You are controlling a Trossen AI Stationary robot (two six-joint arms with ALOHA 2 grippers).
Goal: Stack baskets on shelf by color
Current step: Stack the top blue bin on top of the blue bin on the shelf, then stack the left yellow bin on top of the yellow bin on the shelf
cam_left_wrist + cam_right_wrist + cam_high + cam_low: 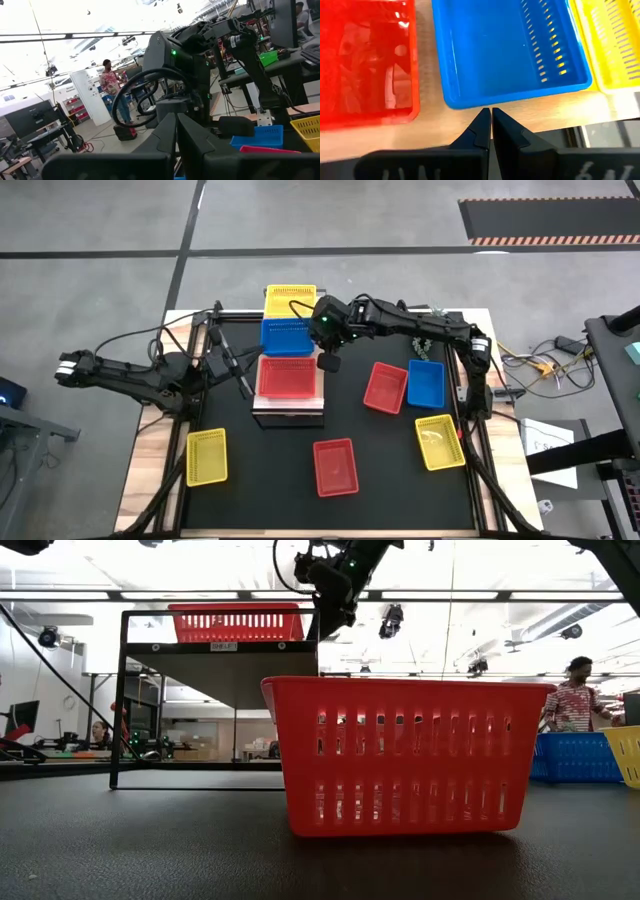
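A: Where's the right gripper [491, 116]?
B: Over the shelf [322, 380] edge beside its blue basket [287, 337], fingers pressed together, empty.
A: And the left gripper [176, 131]?
B: Beside the shelf, closed, holding nothing

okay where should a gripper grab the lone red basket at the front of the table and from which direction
Take the red basket by one long rim wall, coming straight down from above. It sits upright and open-topped with clear tabletop around it, so one finger can drop inside and one outside; the thin slotted wall suits a pinch.
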